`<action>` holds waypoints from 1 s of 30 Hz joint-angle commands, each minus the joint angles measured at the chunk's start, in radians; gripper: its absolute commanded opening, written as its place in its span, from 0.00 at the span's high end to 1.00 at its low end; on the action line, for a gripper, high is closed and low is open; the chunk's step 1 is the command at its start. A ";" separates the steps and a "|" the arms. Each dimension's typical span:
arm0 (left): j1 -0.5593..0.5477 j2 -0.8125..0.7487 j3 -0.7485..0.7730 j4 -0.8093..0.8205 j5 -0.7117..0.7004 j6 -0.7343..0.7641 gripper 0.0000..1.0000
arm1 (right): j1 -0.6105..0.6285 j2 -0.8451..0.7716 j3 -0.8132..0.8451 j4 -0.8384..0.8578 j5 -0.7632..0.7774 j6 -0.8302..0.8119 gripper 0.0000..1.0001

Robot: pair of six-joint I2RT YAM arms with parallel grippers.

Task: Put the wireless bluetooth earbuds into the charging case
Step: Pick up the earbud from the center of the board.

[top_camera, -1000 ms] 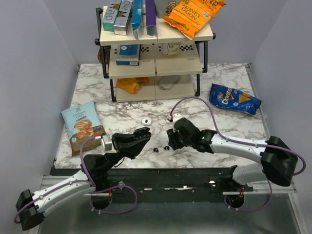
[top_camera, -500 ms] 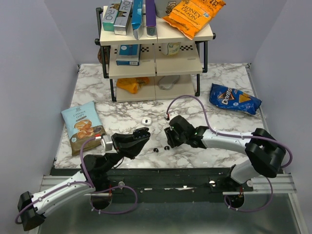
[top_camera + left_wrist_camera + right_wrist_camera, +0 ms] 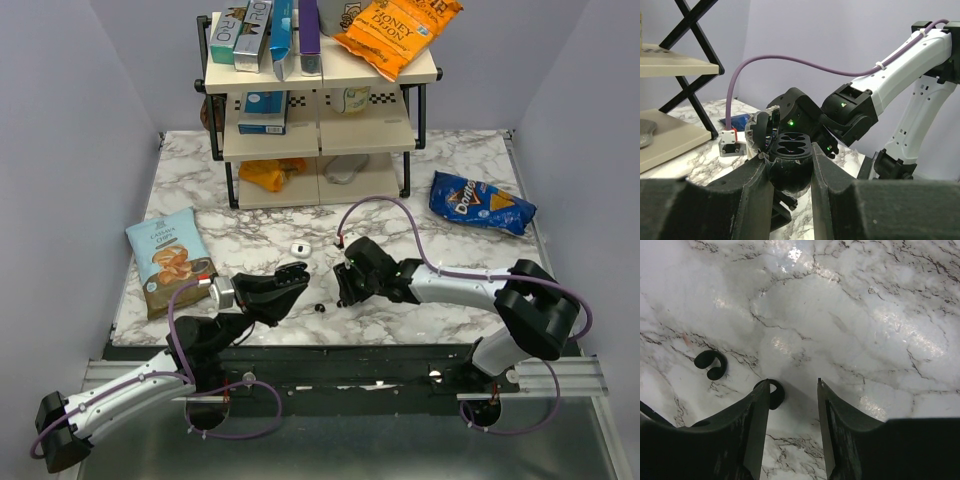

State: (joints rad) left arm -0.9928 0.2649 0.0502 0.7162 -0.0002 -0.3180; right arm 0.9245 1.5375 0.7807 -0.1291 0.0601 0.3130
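The left gripper (image 3: 789, 156) is pressed tight onto the case (image 3: 790, 147), 1 finger on each side of its rounded black body, and holds it off the table (image 3: 460, 262) near the front edge. The case is open: its lid (image 3: 760, 132) stands tipped up on the left in the left wrist view, and the 2 oval hollows inside show dark, with nothing sitting in them. The right gripper (image 3: 792, 390) hangs low over the marble just to the right of the case, pointing down, its jaws partly spread and gripping nothing; bare marble shows in most of the gap. 1 earbud (image 3: 772, 393) lies on the table right at the inner edge of the finger on the left in the right wrist view, partly hidden by that fingertip; whether they touch cannot be told. The other earbud (image 3: 711, 365) lies on the marble a little farther to that side, outside the jaws and apart from both fingers. From above, both grippers sit close together at the near middle of the table. Farther back stands a shelf rack (image 3: 318, 130) with boxes and an orange snack bag (image 3: 395, 32) on top, a blue chip bag (image 3: 480, 203) to the right, a pale green chip bag (image 3: 168, 258) to the left, and a small white thing (image 3: 299, 248) between rack and grippers.
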 commanded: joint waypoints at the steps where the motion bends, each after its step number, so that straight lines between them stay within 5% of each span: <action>1: -0.009 0.008 0.013 0.019 -0.015 0.002 1.00 | 0.002 0.000 -0.031 0.042 -0.052 -0.002 0.49; 17: -0.017 0.014 0.014 0.009 -0.012 -0.004 1.00 | 0.008 0.030 -0.044 0.045 -0.054 -0.003 0.52; 30: -0.021 0.014 0.014 0.003 -0.014 -0.004 1.00 | 0.025 0.045 -0.067 0.057 -0.101 0.005 0.65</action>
State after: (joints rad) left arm -1.0065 0.2760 0.0502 0.7116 -0.0006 -0.3187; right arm 0.9352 1.5513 0.7380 -0.0639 -0.0132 0.3145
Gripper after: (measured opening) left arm 0.375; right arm 0.364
